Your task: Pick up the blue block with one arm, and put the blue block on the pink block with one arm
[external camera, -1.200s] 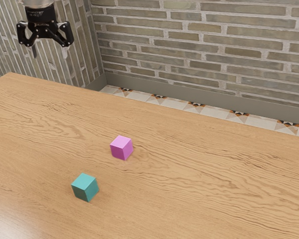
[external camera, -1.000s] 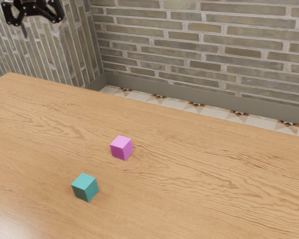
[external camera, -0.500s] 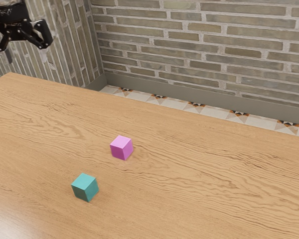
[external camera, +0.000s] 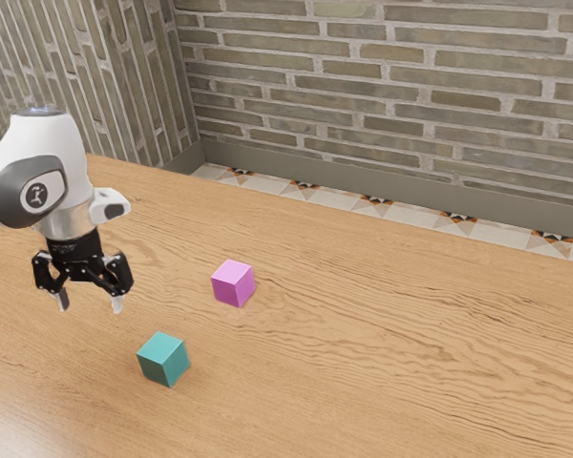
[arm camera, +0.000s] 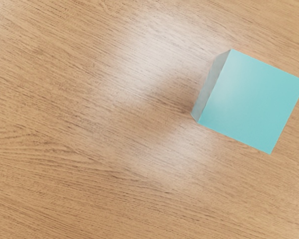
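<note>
Wooden table (external camera: 411, 315), one blue block (external camera: 162, 359), one pink block (external camera: 233, 282), one hand (external camera: 90, 306), fingers apart

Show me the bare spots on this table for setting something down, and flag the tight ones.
The table is bare across the whole stretch to the exterior view's right of the pink block and blue block. The strip between the two blocks is also free. Tightest is beside the blue block, where the open gripper hovers.

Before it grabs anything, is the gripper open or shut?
Open. The gripper has its two fingers standing apart with nothing between them, above the table near the blue block.
</note>
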{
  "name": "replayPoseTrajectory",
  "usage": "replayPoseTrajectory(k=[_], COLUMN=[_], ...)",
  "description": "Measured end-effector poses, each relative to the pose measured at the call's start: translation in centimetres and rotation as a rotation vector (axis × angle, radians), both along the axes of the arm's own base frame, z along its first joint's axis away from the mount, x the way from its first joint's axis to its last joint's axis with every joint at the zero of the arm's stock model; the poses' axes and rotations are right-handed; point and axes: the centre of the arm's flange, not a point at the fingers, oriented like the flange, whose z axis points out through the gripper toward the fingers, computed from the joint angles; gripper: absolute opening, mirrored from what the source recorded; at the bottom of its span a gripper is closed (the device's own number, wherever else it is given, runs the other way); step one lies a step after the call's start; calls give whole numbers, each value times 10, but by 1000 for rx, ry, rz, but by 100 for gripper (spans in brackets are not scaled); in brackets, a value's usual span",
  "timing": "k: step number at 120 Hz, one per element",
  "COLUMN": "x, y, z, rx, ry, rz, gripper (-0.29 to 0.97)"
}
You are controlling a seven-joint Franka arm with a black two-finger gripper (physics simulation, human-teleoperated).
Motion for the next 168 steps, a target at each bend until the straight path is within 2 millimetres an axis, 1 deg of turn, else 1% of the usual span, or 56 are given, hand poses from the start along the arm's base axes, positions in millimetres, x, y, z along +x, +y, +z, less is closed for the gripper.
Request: replayPoseTrajectory(k=[9,22,30,37,48,57,80,85,95,102,121,151,168], x=[10,19,24,29,36,38,41,41,42,42,44,45,37], y=[1,-3,-7,-13,-16,-17,-29,-30,-30,-30,-34,-45,-44], z=[-14,-34,-58,-74,-84,-93,-99,-102,-115,-119,-119,-119,-118], rx=[15,25,24,14,3,-5,-27,-31,-39,-40,-35,-35,-35], ry=[-44,-87,-92,-103,-135,-140,-147,-142,-122,-119,-132,-140,-140], rz=[-81,-204,-273,-321,-365,-367,-359,-357,-353,-351,-376,-437,-446], gripper=[68,68,68,68,68,68,68,68,68,68,68,68,68])
